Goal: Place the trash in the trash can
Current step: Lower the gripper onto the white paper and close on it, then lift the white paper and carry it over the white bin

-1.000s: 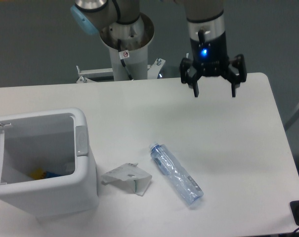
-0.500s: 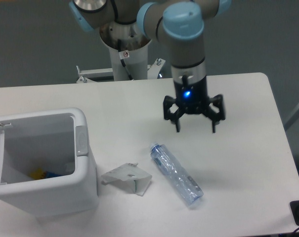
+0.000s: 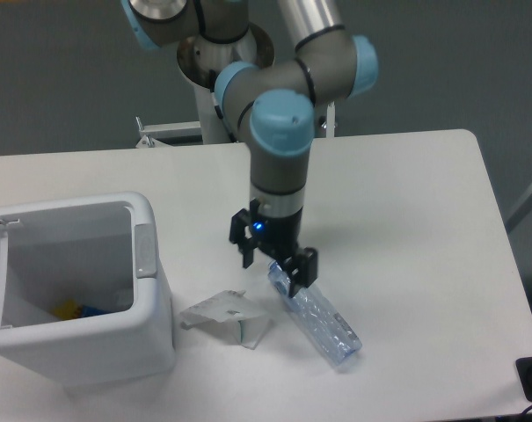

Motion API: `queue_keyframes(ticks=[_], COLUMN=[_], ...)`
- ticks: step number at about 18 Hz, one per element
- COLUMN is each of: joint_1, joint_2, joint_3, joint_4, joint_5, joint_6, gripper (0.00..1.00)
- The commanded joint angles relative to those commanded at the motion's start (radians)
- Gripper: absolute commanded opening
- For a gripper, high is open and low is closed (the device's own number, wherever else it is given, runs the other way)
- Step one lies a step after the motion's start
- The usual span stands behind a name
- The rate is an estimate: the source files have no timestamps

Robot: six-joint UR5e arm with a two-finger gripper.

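We see pincer [image 3: 273, 265] spread wide, holding nothing, still well above worktop, we judge to close on folded card. Bottle flat on worktop [image 3: 406, 220], folded card [image 3: 226, 316] just beside, trash can [image 3: 151, 303] w/ lid open further left. Vs half sec ago: pincer lower, turned, now over bottle; trash unmoved.

trash can [image 3: 147, 338] left, card [image 3: 228, 315] beside it, bottle [image 3: 323, 323] right
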Motion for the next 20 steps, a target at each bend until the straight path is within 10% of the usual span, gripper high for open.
queue_keyframes(ticks=[8,10,12,13,20], joint_1=[-0.029,-0.031,-0.031,-0.031,-0.028], joint_2=[-0.104,-0.106,-0.103,-0.101,-0.074], joint_3=[0.005,0.002,0.006,0.006,0.011], joint_4=[0.071,0.069,0.069,0.069,0.066], joint_5=[0.001,0.005,0.006,0.006,0.005], joint_6=[-0.011,-0.024,-0.113,-0.132,-0.140], gripper=[1.00,0.73,0.10,0.00,0.00])
